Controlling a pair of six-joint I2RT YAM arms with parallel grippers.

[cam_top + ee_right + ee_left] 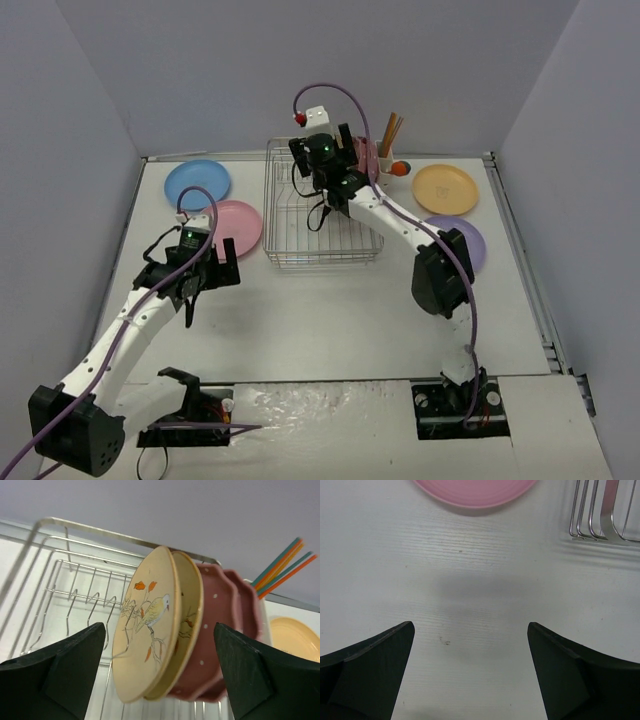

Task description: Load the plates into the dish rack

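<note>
The dish rack (322, 225) stands at the table's middle back. At its right end, two beige plates (150, 630) with bird and leaf prints stand on edge, and two scalloped dark-pink dotted plates (220, 630) stand behind them. My right gripper (159, 625) is open, its fingers (60, 675) wide on either side of the beige plates and apart from them. On the table lie a blue plate (197, 184), a pink plate (240, 228), an orange-yellow plate (445, 189) and a lavender plate (470, 243). My left gripper (470, 624) is open and empty, low over bare table just short of the pink plate (475, 492).
A white utensil cup (388, 165) holding coloured sticks (282, 567) is fixed at the rack's back right corner. The rack's front left corner (600, 515) lies to the right of my left gripper. Grey walls close in the table on three sides.
</note>
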